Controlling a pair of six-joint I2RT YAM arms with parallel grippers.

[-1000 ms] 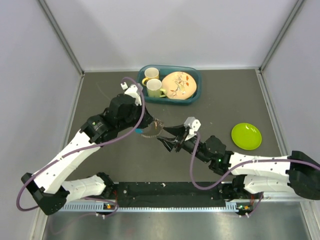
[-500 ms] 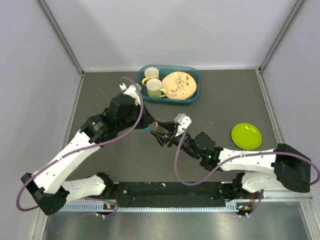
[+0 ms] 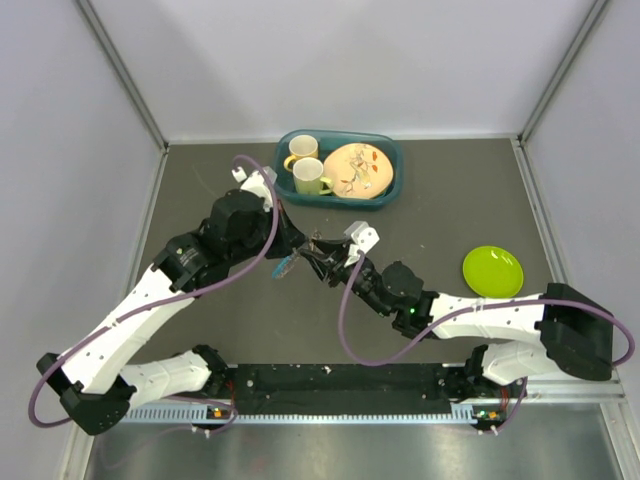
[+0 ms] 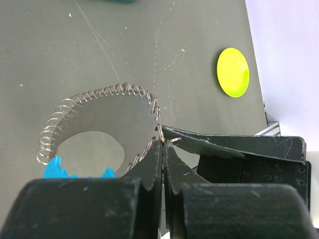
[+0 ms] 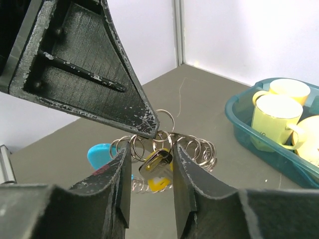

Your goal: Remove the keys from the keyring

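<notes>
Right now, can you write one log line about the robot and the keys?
left gripper: shut on keyring | right gripper: around keys, jaws apart | keys: still attached, lifted off table

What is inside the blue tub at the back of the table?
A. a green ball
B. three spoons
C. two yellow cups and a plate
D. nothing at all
C: the blue tub holds two yellow cups on its left side and a patterned plate beside them.

I see the oval plastic tub (image 3: 391, 160) behind centre, two ceramic mugs (image 3: 309, 176) inside; round flat plate (image 3: 492, 272) right.
</notes>
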